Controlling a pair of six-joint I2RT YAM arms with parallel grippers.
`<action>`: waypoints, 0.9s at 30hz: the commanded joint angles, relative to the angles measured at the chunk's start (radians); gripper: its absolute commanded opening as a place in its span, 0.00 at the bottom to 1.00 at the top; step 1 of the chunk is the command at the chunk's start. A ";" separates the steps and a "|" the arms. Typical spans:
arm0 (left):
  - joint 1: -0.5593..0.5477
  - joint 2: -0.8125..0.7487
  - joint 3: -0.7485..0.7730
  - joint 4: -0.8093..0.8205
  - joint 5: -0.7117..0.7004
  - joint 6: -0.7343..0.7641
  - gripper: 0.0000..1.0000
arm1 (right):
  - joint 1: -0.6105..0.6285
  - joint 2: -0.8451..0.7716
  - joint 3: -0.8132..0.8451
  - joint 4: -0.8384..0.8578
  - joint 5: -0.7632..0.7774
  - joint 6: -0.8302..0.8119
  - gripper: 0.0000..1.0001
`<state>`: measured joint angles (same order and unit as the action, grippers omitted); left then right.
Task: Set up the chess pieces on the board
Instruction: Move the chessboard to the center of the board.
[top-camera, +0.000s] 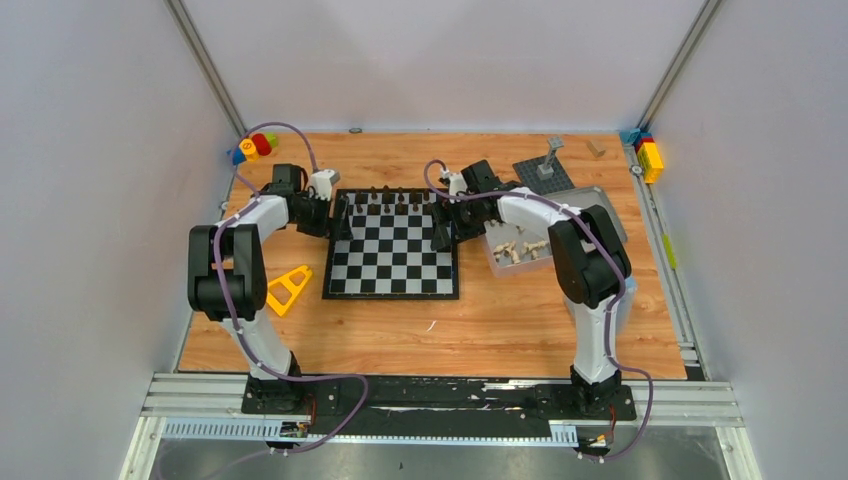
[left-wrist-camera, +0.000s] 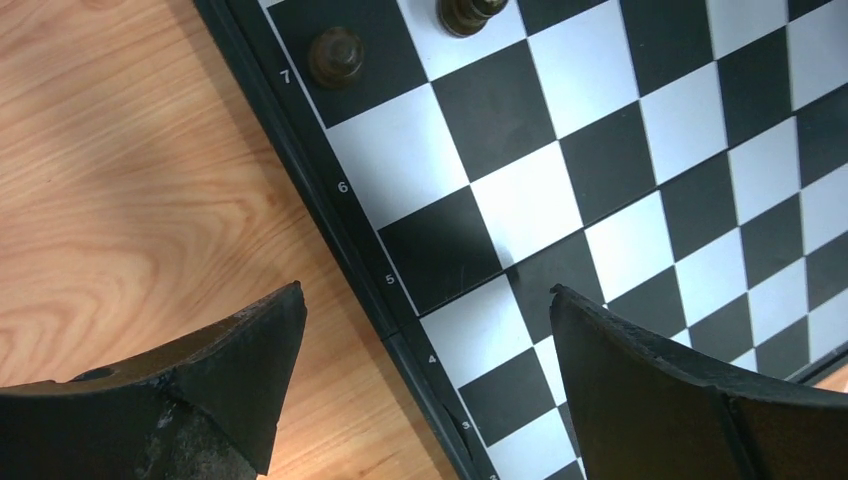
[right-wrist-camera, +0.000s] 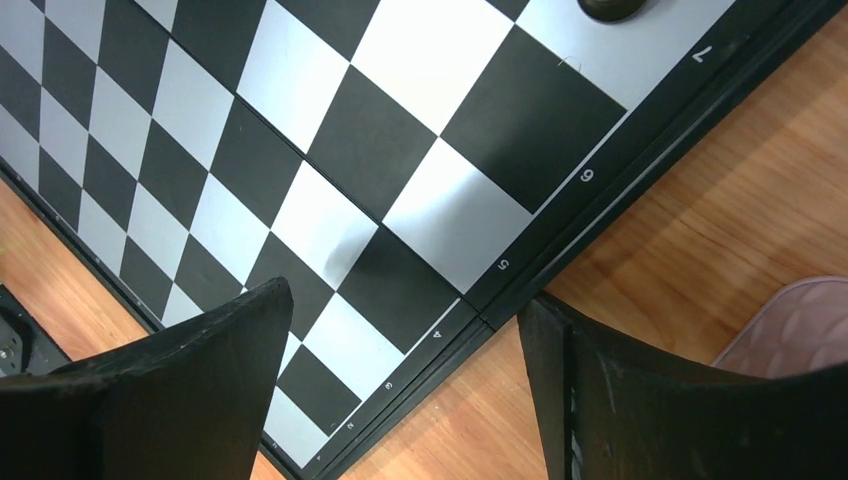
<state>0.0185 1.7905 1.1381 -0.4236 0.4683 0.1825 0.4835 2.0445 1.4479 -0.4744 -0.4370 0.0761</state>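
My jaws: left gripper (left-wrist-camera: 425, 295) and right gripper (right-wrist-camera: 405, 297) both wide, empty.
Board (top-camera: 392, 250): centre frame, lying flat.
Pieces: dark pieces (top-camera: 388, 204) upright along its top edge; pale pieces (top-camera: 518, 250) lying jumbled in tub (top-camera: 603, 205), right of centre.
Step, as I judge: grip the board by its left and right edges.

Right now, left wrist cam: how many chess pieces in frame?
2. One dark piece on the black square beside the 7 mark; another dark piece on the next white square, cut off by the top edge. More may sit out of frame.
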 joint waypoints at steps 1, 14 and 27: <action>0.007 -0.017 -0.006 0.051 0.109 -0.007 0.98 | -0.002 0.005 0.032 0.017 -0.081 -0.013 0.83; -0.008 -0.100 -0.161 -0.019 0.238 0.141 0.89 | 0.003 -0.115 -0.126 0.011 -0.185 -0.054 0.80; -0.067 -0.265 -0.253 -0.118 0.199 0.244 0.88 | 0.118 -0.252 -0.299 -0.005 -0.192 -0.117 0.79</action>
<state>-0.0101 1.5906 0.8822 -0.4957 0.5888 0.3771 0.5274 1.8610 1.1797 -0.4896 -0.5545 -0.0074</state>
